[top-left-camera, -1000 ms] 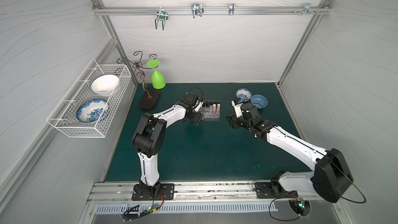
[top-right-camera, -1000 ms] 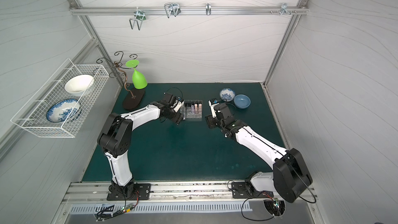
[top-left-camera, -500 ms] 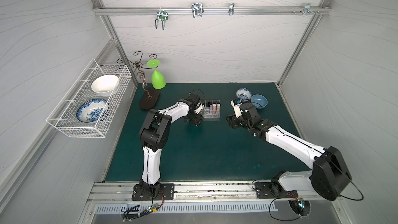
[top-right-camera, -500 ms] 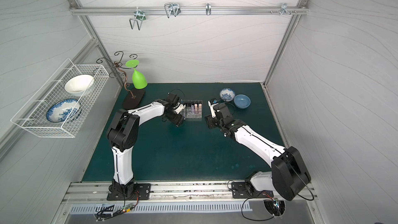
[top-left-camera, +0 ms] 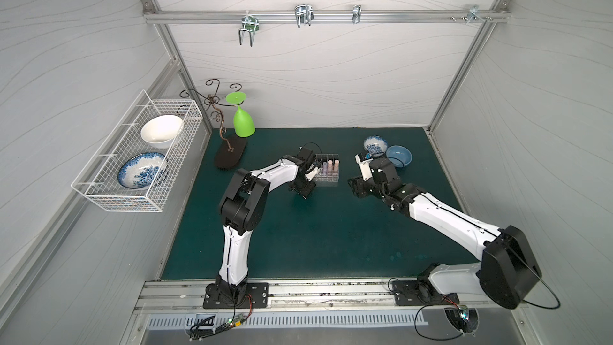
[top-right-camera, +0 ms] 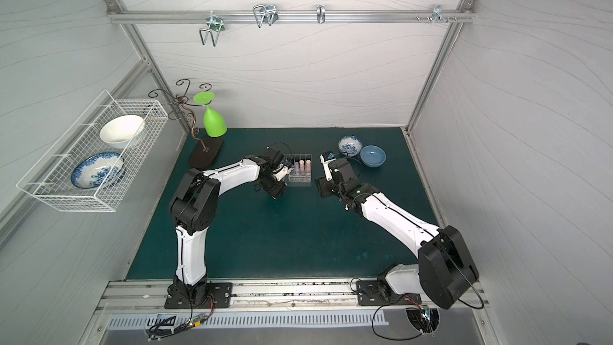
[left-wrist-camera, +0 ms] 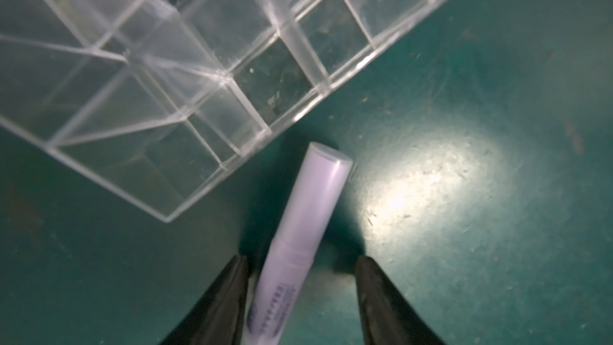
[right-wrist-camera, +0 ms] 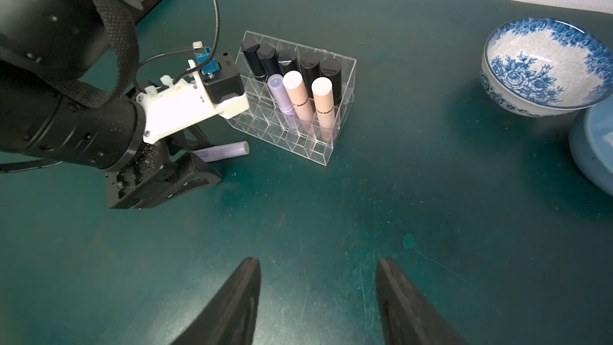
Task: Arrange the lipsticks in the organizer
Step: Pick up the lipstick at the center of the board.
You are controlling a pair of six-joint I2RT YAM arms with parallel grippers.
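- Dark green table [top-left-camera: 315, 243] carries one loose tube that we can see: a lilac lipstick [left-wrist-camera: 305, 224] lying flat, just beside the near-left corner of the organizer [left-wrist-camera: 185, 117].
- The left jaws straddle its labelled end, partly open. One finger [left-wrist-camera: 219, 303] is against the tube and the other stands apart, so nothing is gripped yet.
- We judge that this off-centre closing could roll or skew the tube. A hold so near one end could also let the long free part droop.
- The tube's tip is close to the light acrylic wall, and a careless lift could nudge the box and topple what stands in it.
- The organizer sits far-centre. Its far row holds five black lipsticks [right-wrist-camera: 310, 64], its middle row a second lilac tube [right-wrist-camera: 280, 94] and two pink lipsticks [right-wrist-camera: 298, 94], and its near row is empty.
- The right jaws hang open and empty over bare table, right of the organizer.
- Further right, a floral bowl [right-wrist-camera: 544, 71] and a plain blue bowl [right-wrist-camera: 593, 141] look empty.
- On the left wall, a wire basket [top-left-camera: 99, 190] holds a white bowl [top-left-camera: 161, 131] and a blue-patterned dish [top-left-camera: 142, 170].
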